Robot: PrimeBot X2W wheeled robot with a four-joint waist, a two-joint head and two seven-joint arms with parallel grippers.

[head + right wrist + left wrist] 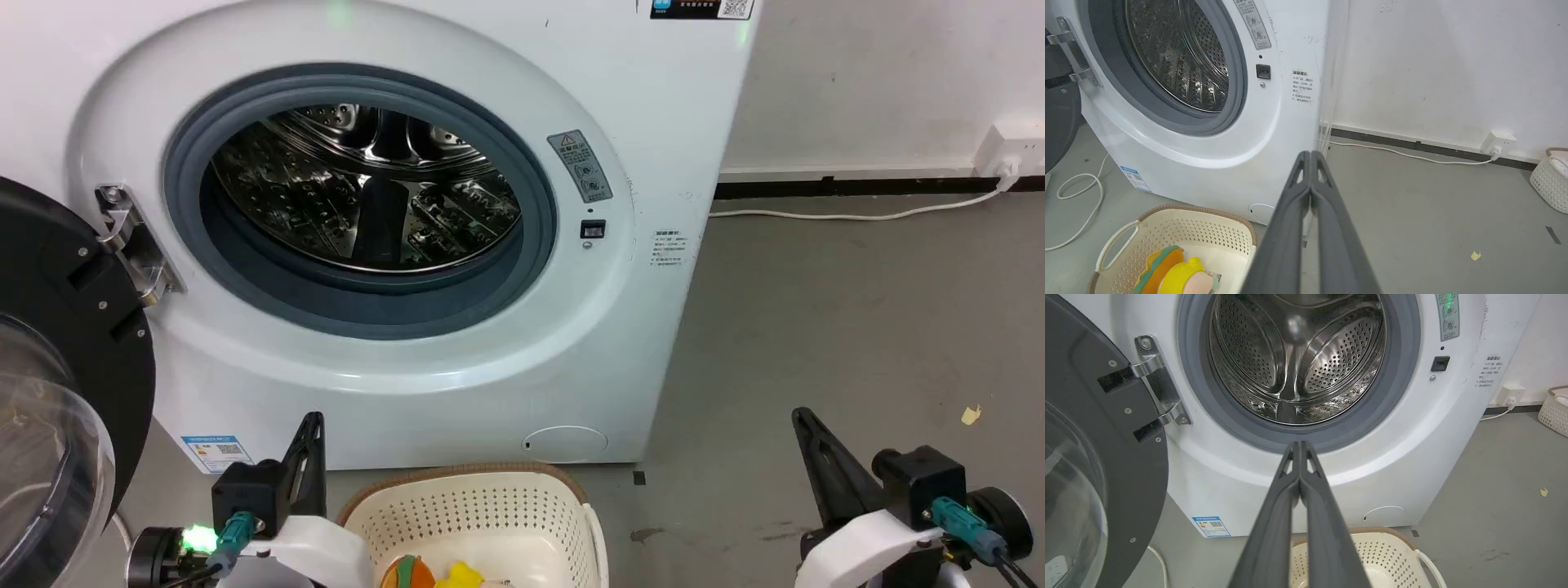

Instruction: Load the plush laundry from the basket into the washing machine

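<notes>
The left gripper (1300,446), two long dark fingers, has its tips pressed together with nothing between them. It points at the lower lip of the grey gasket. The right gripper (1310,154) is likewise closed and empty, aimed at the washer's right front corner.

Below the left fingers lies the cream perforated plastic basket with a brown rim (1392,535), standing on the floor just in front of the large white front-loading washing machine (408,392). In the head view the basket sits just beside the left gripper and well apart from the right one, so the left arm looks nearer.

The yellow plush toy with a peach head and orange and green parts (1180,273) rests on the basket floor at the end toward the robot. It therefore lies below and behind both sets of fingertips, not ahead of them. Either arm would likely have to draw back, tip down and open before reaching it.

Only part of the toy shows, so its long axis is uncertain. It seems to run across the basket, orange and green end to the left.

The steel drum (367,188) is empty, and the black-framed door (73,327) is swung wide to the left.
</notes>
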